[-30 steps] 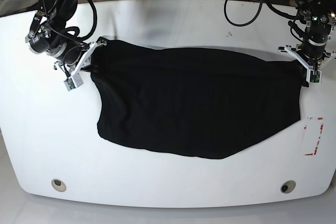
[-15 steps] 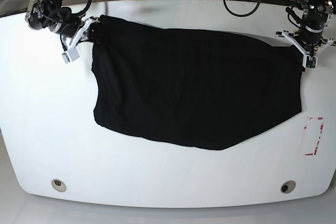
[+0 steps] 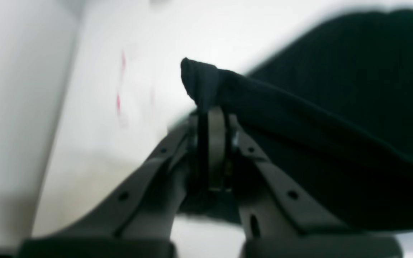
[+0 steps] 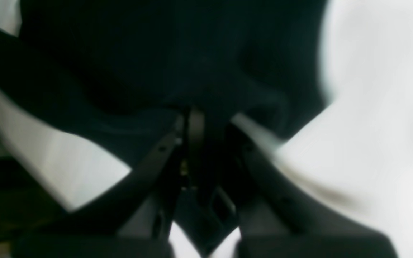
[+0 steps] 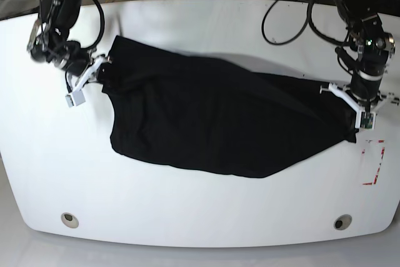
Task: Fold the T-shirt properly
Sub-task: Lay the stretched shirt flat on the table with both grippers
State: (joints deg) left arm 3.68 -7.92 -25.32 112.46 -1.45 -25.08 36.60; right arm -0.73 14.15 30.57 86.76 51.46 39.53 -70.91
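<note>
The black T-shirt (image 5: pixel 219 123) lies spread across the white table (image 5: pixel 200 229), bunched and narrower toward its right end. My left gripper (image 5: pixel 359 115) is shut on the shirt's right corner. In the left wrist view the left gripper (image 3: pixel 209 111) pinches a raised fold of the shirt (image 3: pixel 335 107). My right gripper (image 5: pixel 105 64) is shut on the shirt's upper left corner. In the blurred right wrist view the right gripper (image 4: pixel 198 114) is closed with the black shirt (image 4: pixel 177 53) draped over it. The collar patch is not visible.
A red-marked rectangle (image 5: pixel 373 162) sits on the table near the right edge, just below the left gripper. Two round holes (image 5: pixel 70 220) (image 5: pixel 342 222) are near the front edge. Black cables (image 5: pixel 294 4) hang at the back.
My left gripper moved toward the front of the table with the shirt's right corner. My right gripper moved back, then forward, still holding the left corner. The shirt's right end is now narrower.
</note>
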